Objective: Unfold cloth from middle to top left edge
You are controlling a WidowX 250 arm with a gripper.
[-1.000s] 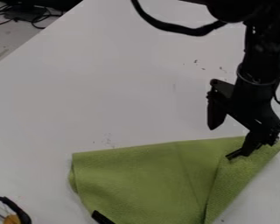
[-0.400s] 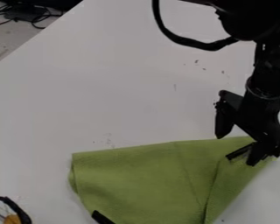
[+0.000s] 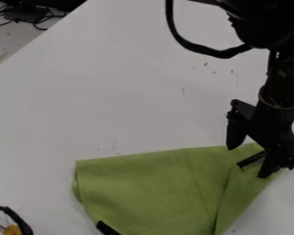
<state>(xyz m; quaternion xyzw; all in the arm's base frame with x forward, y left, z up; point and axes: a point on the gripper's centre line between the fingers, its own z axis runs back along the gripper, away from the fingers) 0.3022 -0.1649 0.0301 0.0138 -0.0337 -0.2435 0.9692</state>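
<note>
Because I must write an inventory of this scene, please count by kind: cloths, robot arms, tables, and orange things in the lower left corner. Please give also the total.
Cloths: 1, green
Robot arms: 1, black, its gripper counted with it
Tables: 1, pale
Orange things: 1, cut off by the edge
Total: 4

Your olive-green, soft-looking fabric cloth (image 3: pixel 149 188) lies flat and partly folded on the white desk (image 3: pixel 112 92), low in the camera view and right of its middle. You can see its upper edge slant gently up toward the right, a narrow doubled layer at its left side, a faint crease, and a folded section's edge running down on the right.
</note>
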